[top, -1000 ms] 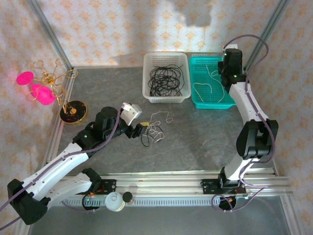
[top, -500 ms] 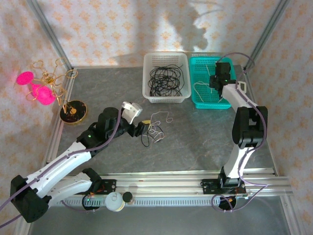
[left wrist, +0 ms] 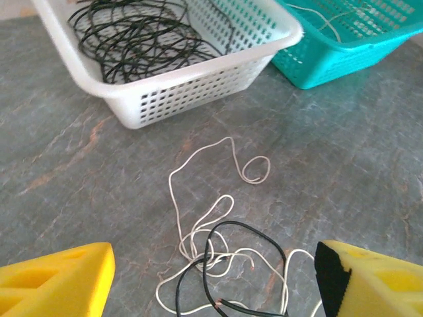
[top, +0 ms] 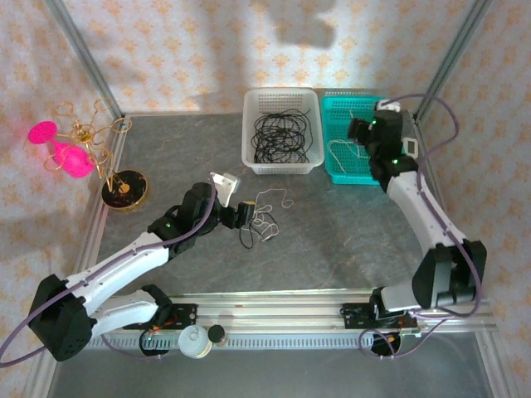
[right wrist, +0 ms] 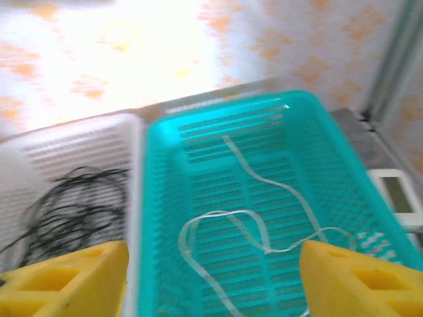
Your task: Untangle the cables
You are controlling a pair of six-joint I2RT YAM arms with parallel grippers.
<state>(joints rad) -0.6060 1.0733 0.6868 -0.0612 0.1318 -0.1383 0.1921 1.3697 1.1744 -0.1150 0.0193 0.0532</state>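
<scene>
Left wrist view: cable tangle (left wrist: 213, 254), white and black, lies on the grey table (left wrist: 344, 165) between the wide-open, empty jaws of the left gripper (left wrist: 213, 284); black cables (top: 280, 137) in the white basket (top: 280, 168), a white cable (right wrist: 218, 213) in the teal basket (right wrist: 149, 198) below the right gripper (right wrist: 211, 281), spread and empty.

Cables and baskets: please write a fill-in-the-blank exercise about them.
The white perforated plastic basket holds only ____ thin cables.
The teal perforated plastic basket holds a ____ thin cable.
The tangle of black and white cords lies on the grey ____.
Near that tangle, the left claw stands ____.
Missing words: black; white; table; open.
</scene>
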